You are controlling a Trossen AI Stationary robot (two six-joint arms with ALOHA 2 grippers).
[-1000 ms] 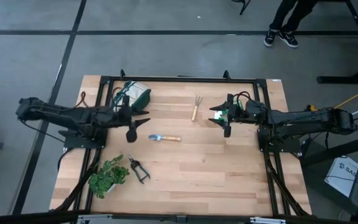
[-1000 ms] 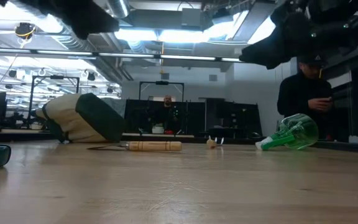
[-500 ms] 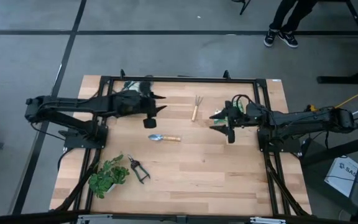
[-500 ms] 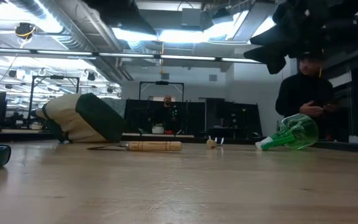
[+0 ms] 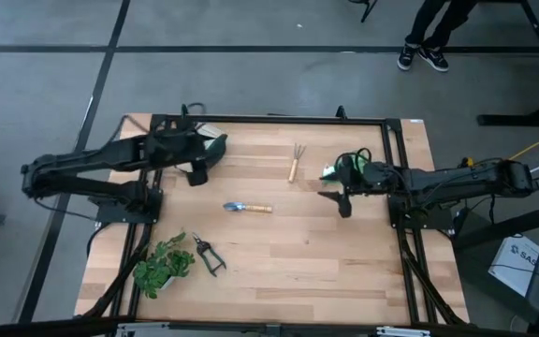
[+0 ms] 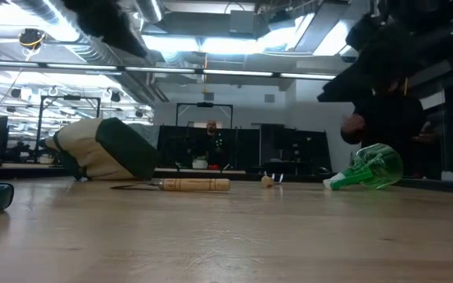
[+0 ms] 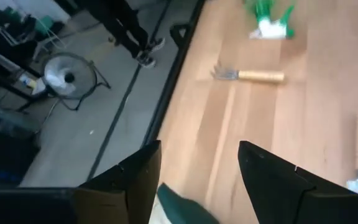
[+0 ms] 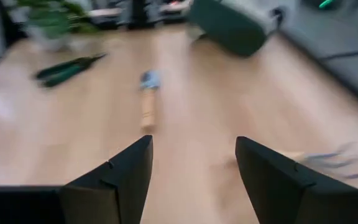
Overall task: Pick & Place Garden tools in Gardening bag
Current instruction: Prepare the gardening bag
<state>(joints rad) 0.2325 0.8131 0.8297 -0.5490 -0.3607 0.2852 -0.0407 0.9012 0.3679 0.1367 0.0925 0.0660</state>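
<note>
At the left rear corner of the table, your left gripper point(image 5: 197, 167) has swung back over the gardening bag point(image 5: 209, 142), which lies on its side there; a second ago it hung farther forward, near the trowel. Its jaws stand apart now, wider than a moment ago, and the left wrist view shows nothing between the fingers point(image 7: 138, 180), only the bag's dark green edge below them. You cannot tell from these pictures whether anything went into the bag, so judge it as a release or a reach at the bag's mouth. Moving rightward, the plant point(image 5: 163, 266) and the green-handled shears point(image 5: 208, 255) sit at the front left, touching or nearly so. The trowel point(image 5: 248, 207) lies untouched in the middle, handle pointing right. Behind it and to the right, the hand rake point(image 5: 294, 162) rests near the rear edge. Farther right, your right gripper point(image 5: 341, 195) has dropped toward the green spray bottle point(image 5: 344, 170), which lies on its side just beside it; the jaws are spread wide and hold nothing. All four tools are on the wood, so the packing has barely begun, and the bottle looks like your next pick.
</note>
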